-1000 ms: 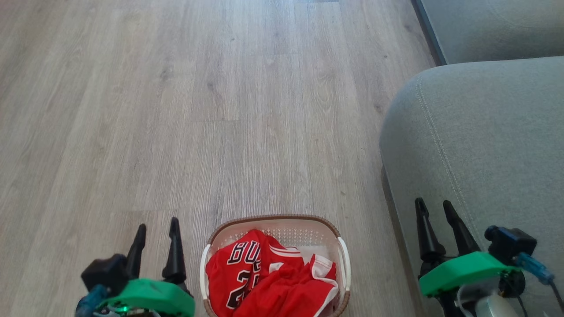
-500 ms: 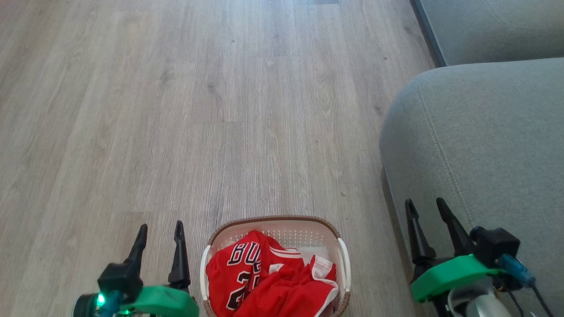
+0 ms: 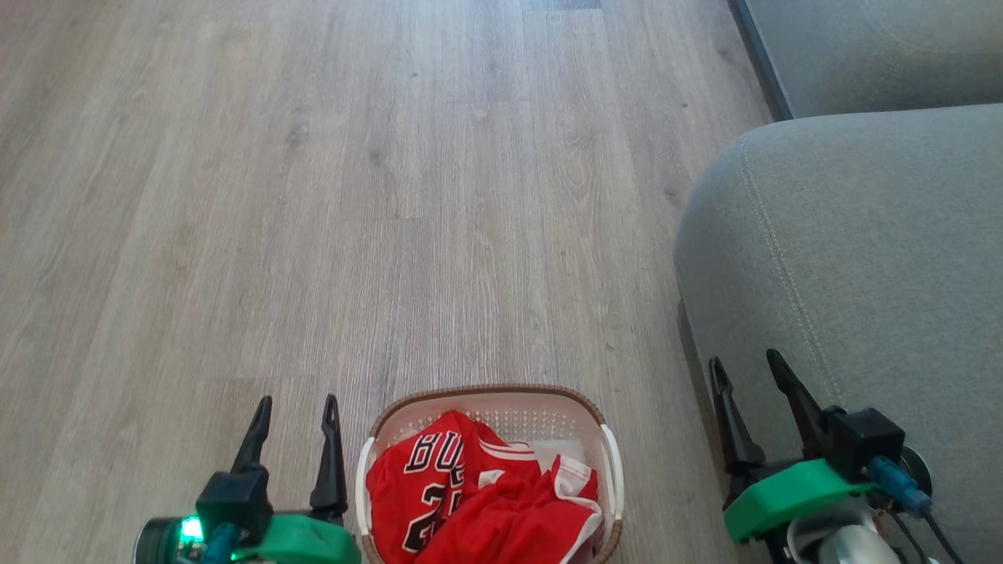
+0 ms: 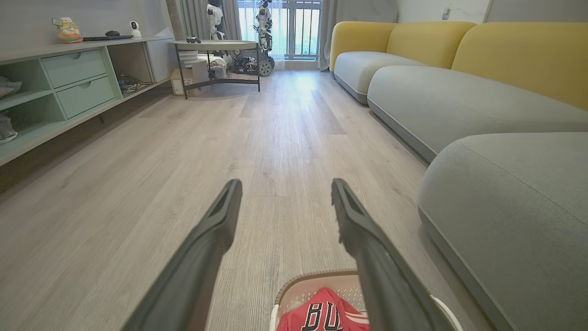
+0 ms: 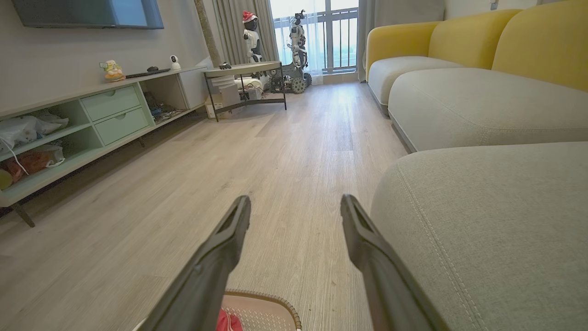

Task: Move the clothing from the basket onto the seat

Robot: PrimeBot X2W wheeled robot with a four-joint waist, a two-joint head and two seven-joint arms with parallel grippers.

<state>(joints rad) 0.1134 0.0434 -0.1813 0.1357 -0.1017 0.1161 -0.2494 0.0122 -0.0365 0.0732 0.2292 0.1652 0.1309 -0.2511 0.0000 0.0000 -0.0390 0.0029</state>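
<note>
The left pincer (image 3: 298, 399) and right pincer (image 3: 743, 359) gape wide and empty, flanking the near basket (image 3: 486, 389) of red clothing (image 3: 478, 501); the seat (image 3: 862, 251) lies right.

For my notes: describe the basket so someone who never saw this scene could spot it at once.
Find the large grey-green seat on the right of the head view. On the wooden floor beside its rounded edge, between the left gripper and right gripper, stands the basket. It is small, oval, cream, brown-rimmed and holds red clothing.
</note>
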